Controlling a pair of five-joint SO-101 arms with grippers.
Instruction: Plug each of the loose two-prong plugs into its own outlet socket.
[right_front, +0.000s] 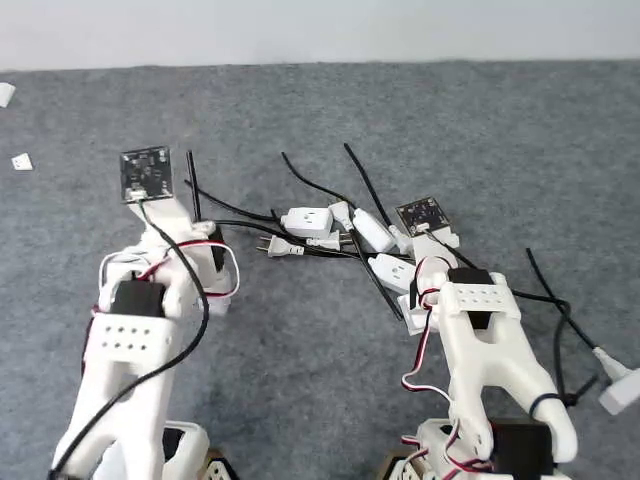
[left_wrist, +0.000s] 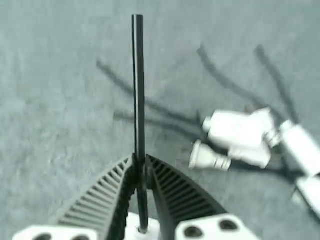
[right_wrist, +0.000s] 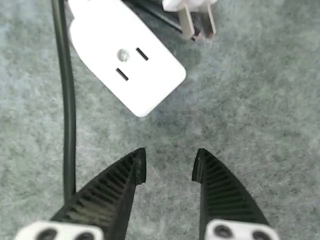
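Note:
My left gripper (left_wrist: 141, 162) is shut on a thin black cable (left_wrist: 137, 90), whose free end sticks straight out past the fingertips. Beyond it lie a white two-prong plug (left_wrist: 207, 157) and a white outlet block (left_wrist: 237, 130). In the high view that plug (right_front: 283, 247) lies just in front of the outlet block (right_front: 308, 221), prongs pointing left. My right gripper (right_wrist: 170, 165) is open above bare carpet, a short way from a white outlet socket (right_wrist: 127, 62) with two slots facing up. The prongs of another plug (right_wrist: 192, 20) show just past that socket.
Several black cables (right_front: 320, 190) cross the grey carpet between the arms. More white plug and socket pieces (right_front: 372, 232) cluster near the right arm. A white plug (right_front: 620, 385) lies at the far right edge. A black cable (right_wrist: 67, 100) runs beside my right gripper.

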